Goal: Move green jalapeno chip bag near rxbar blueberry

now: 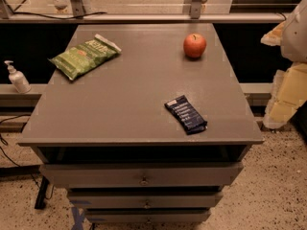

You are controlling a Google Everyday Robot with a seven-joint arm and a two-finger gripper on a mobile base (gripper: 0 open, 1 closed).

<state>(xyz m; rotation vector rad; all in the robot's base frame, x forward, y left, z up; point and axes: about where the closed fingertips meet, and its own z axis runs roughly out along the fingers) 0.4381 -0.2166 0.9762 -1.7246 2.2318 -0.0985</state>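
Table [134, 95] holds chip bag [84, 56], rxbar [186, 114] (apple [194, 45]).

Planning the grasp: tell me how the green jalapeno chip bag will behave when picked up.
The green jalapeno chip bag looks puffy and crinkled, so it is probably light and floppy and would deform under a pinch. Lying flat on the table, it should slide rather than roll. The gripper is beyond the table's edge, far from the bag.

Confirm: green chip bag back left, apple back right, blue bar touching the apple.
Wrong: the camera view shows the rxbar blueberry lying apart from the apple, near the front right. The rest stands. The gripper is in view.
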